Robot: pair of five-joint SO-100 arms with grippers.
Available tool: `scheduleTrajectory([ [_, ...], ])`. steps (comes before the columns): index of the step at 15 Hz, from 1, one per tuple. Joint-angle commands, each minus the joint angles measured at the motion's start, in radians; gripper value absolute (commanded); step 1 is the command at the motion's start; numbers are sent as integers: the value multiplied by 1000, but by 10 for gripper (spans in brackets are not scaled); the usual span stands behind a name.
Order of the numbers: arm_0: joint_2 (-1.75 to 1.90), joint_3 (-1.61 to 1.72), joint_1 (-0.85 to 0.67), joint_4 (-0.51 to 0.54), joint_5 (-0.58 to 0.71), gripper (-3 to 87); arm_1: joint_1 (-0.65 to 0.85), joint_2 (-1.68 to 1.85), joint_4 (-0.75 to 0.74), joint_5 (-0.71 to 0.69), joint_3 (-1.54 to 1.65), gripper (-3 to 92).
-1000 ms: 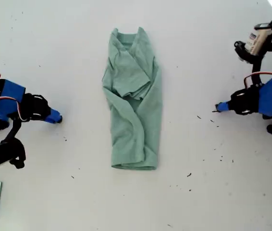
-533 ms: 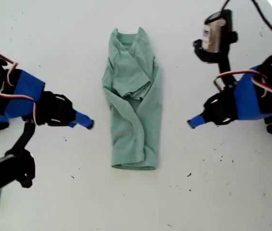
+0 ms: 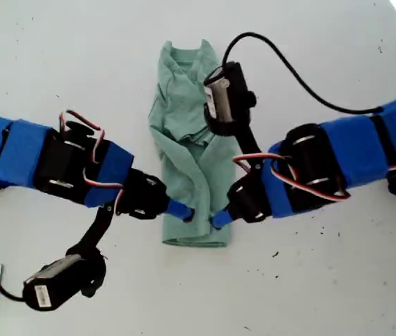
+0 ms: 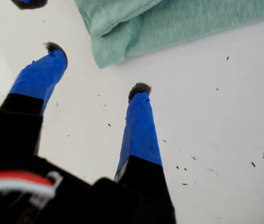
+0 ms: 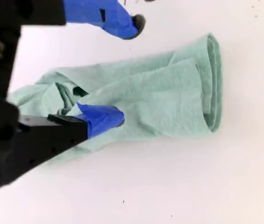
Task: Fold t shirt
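On the exterior view's left, one blue arm is stretching in across the white tabletop. This is the arm carrying my second gripper. Its jaws are standing wide apart and are holding nothing. In the second wrist view one jaw is hanging over the cloth, and the other is showing past the far edge, so the jaws are sitting on both sides of the strip. It is probably placed like that so it can pinch the bottom part of the shirt.

In the middle, the t shirt is lying flat on the tabletop. It is looking like a long, thin strip, with its sides already tucked in. The neck is pointing to the top of the exterior view and the hem to the bottom.

On the exterior view's right, the other blue arm is carrying my first gripper. Its jaws are open too and are gripping nothing. They are hovering over bare tabletop, with a hem corner of the shirt just in front of them, not between them.

Both grippers are waiting near the hem end, one on each side. That is likely so they can lift the bottom together and fold it up toward the neck.
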Motion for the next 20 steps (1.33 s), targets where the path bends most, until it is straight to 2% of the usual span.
scheduleTrajectory([
  [1,-46,-57,-11,-21,26,256,-26,-48,-60,-6,-87,270],
  [5,-227,-77,-14,-98,29,275,-48,-178,-186,15,-52,255],
  [6,-281,-98,-11,-120,31,256,-55,-225,-216,29,-52,257],
  [8,-342,-109,14,-150,9,117,-78,-324,-296,57,-32,232],
  [9,-354,-123,26,-152,11,30,-91,-373,-324,67,-35,169],
  [10,-348,-137,37,-149,12,-2,-100,-385,-316,87,-48,21],
  [12,-324,-187,61,-133,18,-2,-109,-330,-241,63,-106,22],
  [15,-282,-272,103,-123,44,-2,-137,-163,-143,-86,-207,22],
  [17,-276,-296,118,-126,57,-2,-176,-155,-54,-130,-347,23],
  [20,-273,-314,137,-153,75,-2,-209,-153,-114,-156,-373,23],
])
